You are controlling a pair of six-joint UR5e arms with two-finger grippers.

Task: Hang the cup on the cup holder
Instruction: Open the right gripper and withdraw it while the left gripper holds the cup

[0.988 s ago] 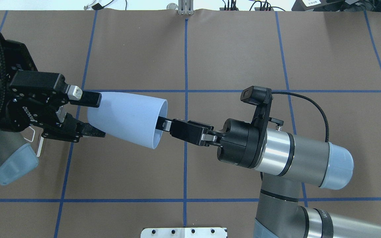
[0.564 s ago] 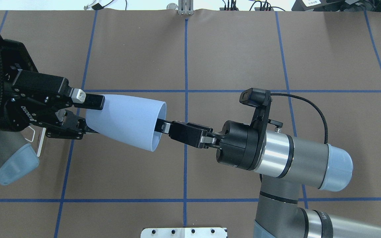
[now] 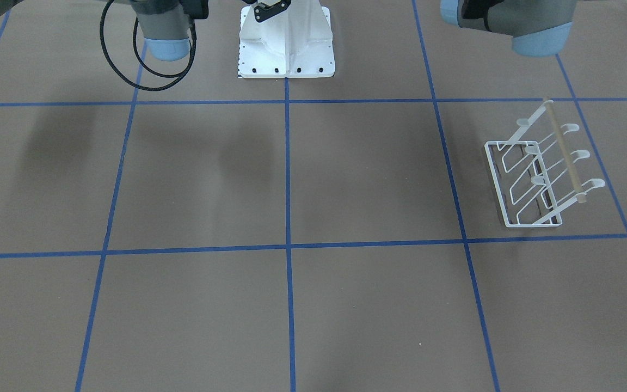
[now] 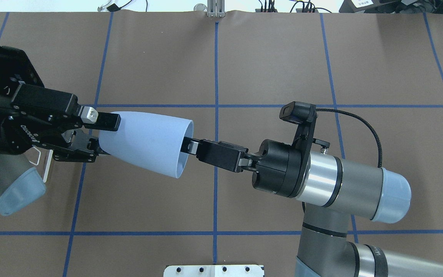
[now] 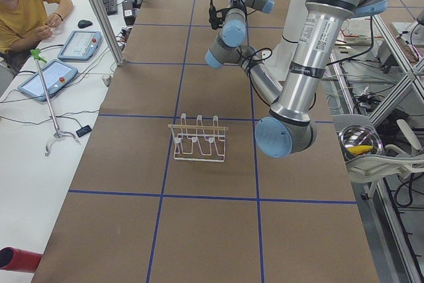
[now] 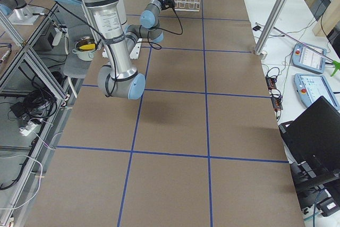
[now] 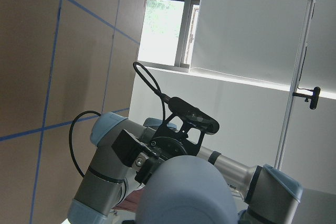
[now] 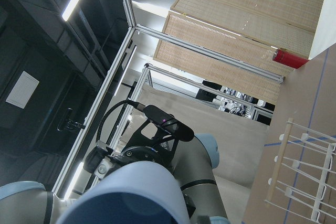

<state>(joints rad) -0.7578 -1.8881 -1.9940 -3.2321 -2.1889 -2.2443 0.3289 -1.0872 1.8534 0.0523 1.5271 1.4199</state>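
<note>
The pale blue-grey cup [image 4: 148,142] lies on its side in mid-air between my two grippers. My left gripper [image 4: 104,135] is shut on its narrow base, one finger [image 4: 106,120] above and one below. My right gripper [image 4: 187,147] is opening at the rim, with one finger inside the mouth. The cup also fills the bottom of the left wrist view [image 7: 186,192] and of the right wrist view [image 8: 126,192]. The white wire cup holder [image 3: 536,179] with its wooden rod stands on the table under my left arm. Only a bit of its wire [image 4: 39,159] shows from overhead.
The white robot pedestal [image 3: 286,43] is at the table's near edge. An operator [image 5: 26,4] sits at a side bench with tablets. A metal bowl [image 5: 361,142] sits on a shelf beside the table. The brown table [image 3: 292,305] has blue grid lines.
My left gripper's fingers have closed from wide open onto the cup's base. The cup's base end has shifted a little. My right gripper has begun to open at the rim.
</note>
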